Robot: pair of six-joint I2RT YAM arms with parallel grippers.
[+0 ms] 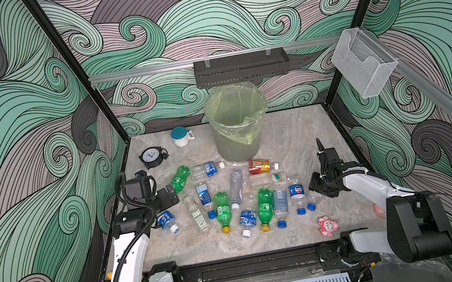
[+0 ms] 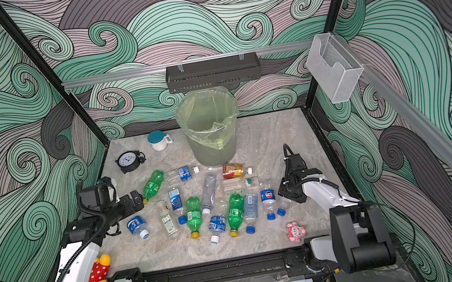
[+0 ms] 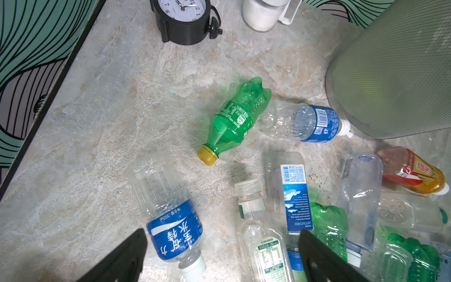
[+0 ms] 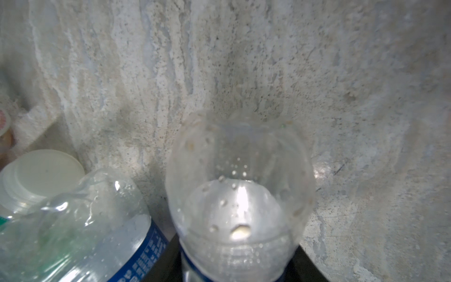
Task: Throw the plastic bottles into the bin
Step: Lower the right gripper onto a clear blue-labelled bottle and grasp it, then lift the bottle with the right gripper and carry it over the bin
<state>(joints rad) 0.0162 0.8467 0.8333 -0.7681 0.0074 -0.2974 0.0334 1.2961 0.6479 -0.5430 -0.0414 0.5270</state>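
Bottle [image 4: 239, 190], small clear plastic, pinched tight in black right gripper [image 4: 235, 260], bare grey stone worktop [image 4: 366, 109] out to right edge. Black left gripper [image 3: 222, 234] wide apart, empty.

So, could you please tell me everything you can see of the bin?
The bin is a tall round bucket of translucent grey plastic, lined with a thin yellow-green bag that folds over the rim and droops down its front. It stands upright at the back middle of the table, below the black shelf. No bottle shows inside, though its bottom is hidden. In the left wrist view the white cap of a clear blue-labelled bottle seems to touch its base.
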